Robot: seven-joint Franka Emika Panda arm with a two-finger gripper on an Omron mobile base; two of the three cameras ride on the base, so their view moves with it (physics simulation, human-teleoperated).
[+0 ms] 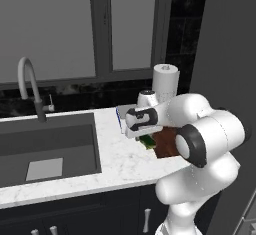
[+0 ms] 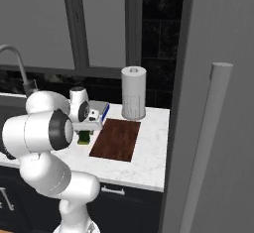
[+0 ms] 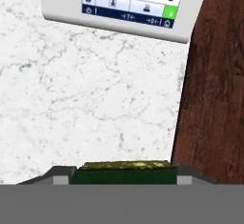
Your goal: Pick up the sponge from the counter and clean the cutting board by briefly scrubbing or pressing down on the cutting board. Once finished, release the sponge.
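Seen from the left base view, our arm folds forward over the counter (image 1: 120,164), its hand turned down at the left edge of the cutting board (image 1: 167,144), and we glimpse the sponge (image 1: 147,140) under the wrist; the gripper's tips are hidden there by the hand. Left of it the dark sink (image 1: 47,149) holds a pale flat square, with a curved faucet (image 1: 27,86) behind it and a paper towel roll (image 1: 165,81) by the window. From the right base view, we see the sponge (image 2: 85,137) held above the marble just beside the board's left side, below the hand, with the kitchen scale (image 2: 97,113) behind. Looking along the hand, our gripper (image 3: 125,174) has a finger pressed against each end of the sponge, pinching it, beside the board's edge above the white marble.
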